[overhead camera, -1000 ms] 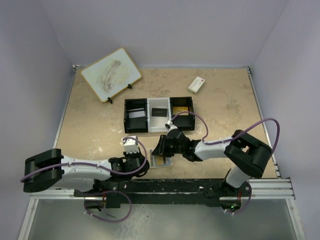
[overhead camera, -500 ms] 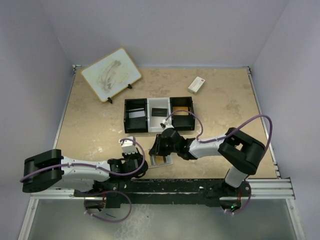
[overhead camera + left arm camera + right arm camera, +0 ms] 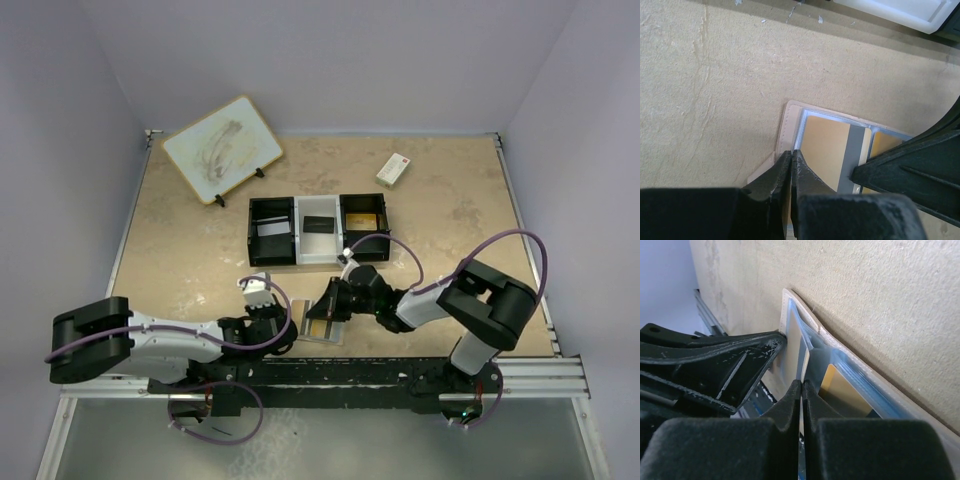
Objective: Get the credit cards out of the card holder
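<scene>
- Tan leather edged in pale blue: your card holder lies open and flat on the beige table. It sits near the front edge, between the two arms and just in front of the three-compartment tray.
- Your left gripper comes in low from the left, with its fingers pressed tight together at the holder's near-left edge. In the left wrist view the tips sit right on the tan rim. You cannot tell from these views whether any of the leather is caught between them.
- Your right gripper reaches in from the right, its tip over the holder's pockets. Its fingers are closed too, with a thin pale edge running between them. They appear to be pinching the card that sits in the left pocket.
- That card shows a gold face with a grey stripe. In the left wrist view the right arm's black finger touches the stripe.
- A second gold card lies in the pocket beside it, partly hidden by the right gripper.
- The two grippers are very close to each other over the holder, and each one's black fingers fill part of the other wrist's view.
- Farther back, a small white box with a red mark lies near the right rear of the table.
- A pale board on a stand leans at the left rear, well apart from the holder.
</scene>
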